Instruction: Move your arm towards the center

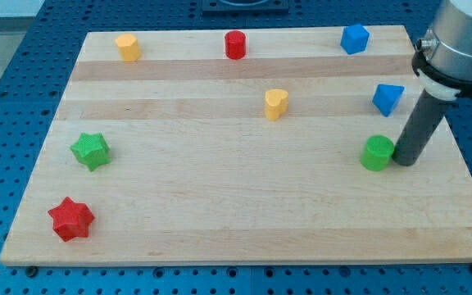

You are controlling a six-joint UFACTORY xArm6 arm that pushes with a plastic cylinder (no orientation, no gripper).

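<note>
My tip [403, 161] rests on the wooden board [220, 205] at the view's right, touching or almost touching the right side of a green cylinder [376, 153]. A blue block [388, 98] lies just above the tip. Another blue block [354, 38] sits near the top right corner. A yellow heart-shaped block [276, 104] stands near the board's middle, well left of the tip. A red cylinder [235, 44] and a yellow block [127, 47] lie along the top edge. A green star [90, 151] and a red star [71, 219] lie at the left.
The arm's grey body [461, 41] hangs over the board's upper right corner. The board lies on a blue perforated table [6, 98]. The board's right edge runs close to the right of my tip.
</note>
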